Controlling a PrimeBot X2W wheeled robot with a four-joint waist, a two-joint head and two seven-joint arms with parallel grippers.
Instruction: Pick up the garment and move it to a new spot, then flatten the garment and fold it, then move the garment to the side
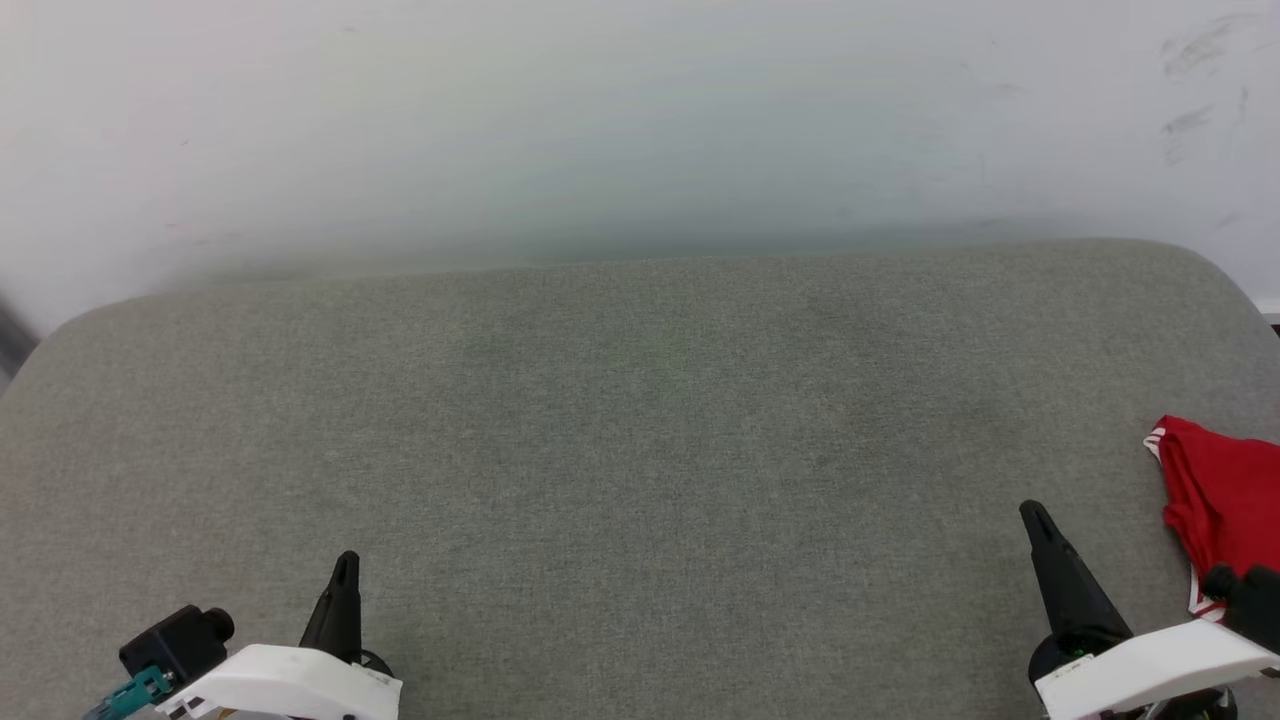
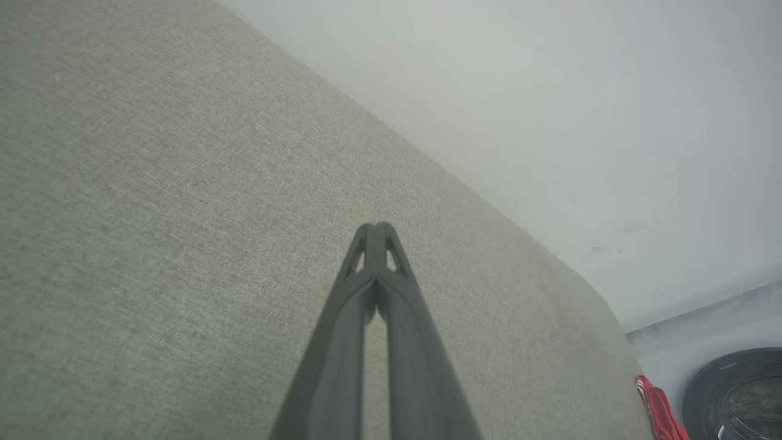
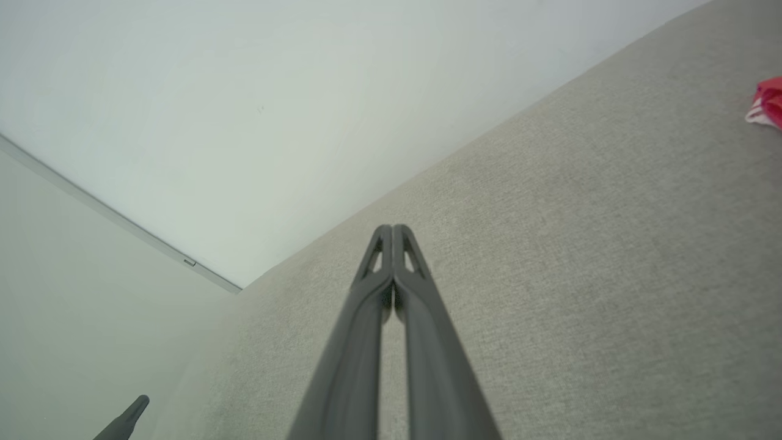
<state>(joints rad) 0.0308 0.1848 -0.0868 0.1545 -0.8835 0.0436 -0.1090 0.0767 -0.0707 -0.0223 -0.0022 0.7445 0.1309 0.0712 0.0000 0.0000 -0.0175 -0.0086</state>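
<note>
Head view
- Surface: one wide grey woven-fabric cushion (image 1: 640, 450), set against a plain white wall (image 1: 640, 120).
- Garment: one crumpled red fabric garment (image 1: 1220, 500) with red-white striped trim, lying at the cushion's far right edge, partly cut off by the frame.
- Grippers: two. Left gripper (image 1: 346, 565) at lower left, right gripper (image 1: 1033, 515) at lower right near the garment. Long dark fingers pressed together on each, holding nothing.

Left wrist view
- Left gripper (image 2: 377, 229): fingers closed tip to tip above bare cushion.
- Garment (image 2: 660, 409): a red sliver at the cushion's distant corner, well apart.
- Beyond the cushion: one dark round object (image 2: 739, 391), too cropped to identify.

Right wrist view
- Right gripper (image 3: 392, 231): fingers together, empty.
- Garment (image 3: 768, 101): red with white trim, at the right edge.
- Left gripper (image 3: 131, 409): dark tip at lower left.
</note>
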